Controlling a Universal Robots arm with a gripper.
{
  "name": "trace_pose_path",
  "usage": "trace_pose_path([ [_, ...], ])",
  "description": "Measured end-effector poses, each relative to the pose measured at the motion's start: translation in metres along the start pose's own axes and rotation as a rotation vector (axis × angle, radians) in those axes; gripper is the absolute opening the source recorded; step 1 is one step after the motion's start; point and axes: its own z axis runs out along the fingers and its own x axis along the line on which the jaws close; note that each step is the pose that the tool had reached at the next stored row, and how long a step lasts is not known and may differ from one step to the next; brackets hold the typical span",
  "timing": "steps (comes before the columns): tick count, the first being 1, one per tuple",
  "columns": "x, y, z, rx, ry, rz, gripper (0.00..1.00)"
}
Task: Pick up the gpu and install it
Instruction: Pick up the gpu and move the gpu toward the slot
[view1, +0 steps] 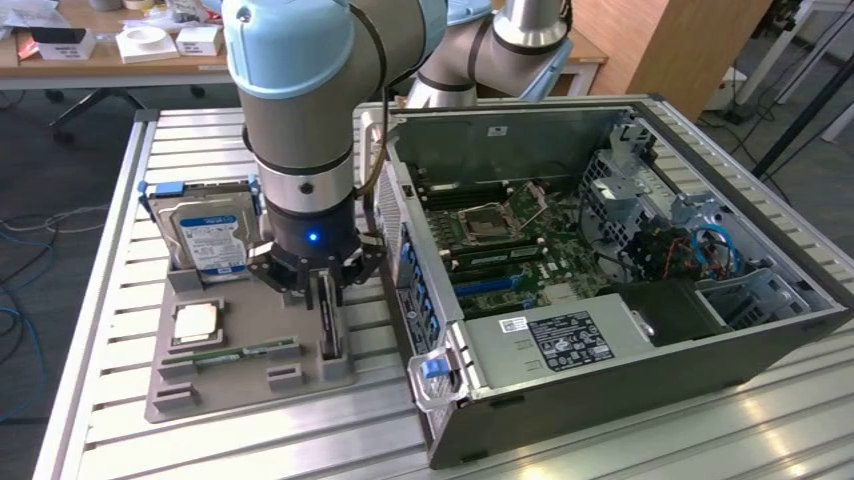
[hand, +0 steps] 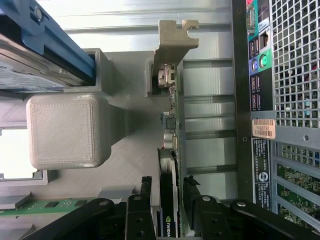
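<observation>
The gpu (view1: 328, 322) is a thin dark card standing on edge in a slot of the grey holder tray (view1: 227, 388), next to the open computer case (view1: 601, 385). My gripper (view1: 326, 292) is lowered straight over it. In the wrist view the gpu (hand: 170, 150) runs away from the camera to its metal end bracket (hand: 172, 45). My gripper (hand: 167, 190) straddles the near end of the card, one black finger (hand: 145, 197) on each side. A thin gap shows beside the card, so the gripper is open. The card still rests in the tray.
A silver hard drive with a blue label (view1: 207, 238), a square processor (view1: 198, 320) and a green memory stick (view1: 247, 352) share the tray. The case's rear panel (hand: 285, 75) stands close beside the card. The motherboard (view1: 507, 240) lies exposed inside the case.
</observation>
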Motion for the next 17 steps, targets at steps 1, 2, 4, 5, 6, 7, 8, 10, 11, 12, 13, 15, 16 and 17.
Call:
trace_pose_path([
  [1, 0.0, 0.0, 0.0, 0.0, 0.0, 0.0, 0.39],
  [2, 0.0, 0.0, 0.0, 0.0, 0.0, 0.0, 0.39],
  [4, 0.0, 0.0, 0.0, 0.0, 0.0001, 0.0, 0.39],
  [5, 0.0, 0.0, 0.0, 0.0, 0.0, 0.0, 0.39],
  [6, 0.0, -0.0001, 0.0002, 0.0001, 0.0001, 0.0, 0.39],
  [7, 0.0, -0.0001, 0.0002, 0.0001, 0.0001, 0.0, 0.39],
  [8, 0.0001, 0.0, 0.0002, 0.0001, 0.0001, 0.0, 0.39],
  [10, 0.0, 0.0, 0.0003, 0.0, 0.0, 0.0, 0.39],
  [11, 0.0, 0.0, 0.0003, 0.0, 0.0, 0.0, 0.39],
  [12, 0.0, 0.0, 0.0003, 0.0, 0.0, 0.0, 0.39],
  [13, 0.0, 0.0, 0.0003, 0.0, 0.0, 0.0, 0.39],
  [15, 0.0, 0.0, 0.0002, 0.0, 0.0001, 0.0, 0.39],
  [16, 0.0, 0.0, 0.0003, 0.0, 0.0, 0.0, 0.39],
  [17, 0.0, 0.0, 0.0003, 0.0, 0.0, 0.0, 0.37],
])
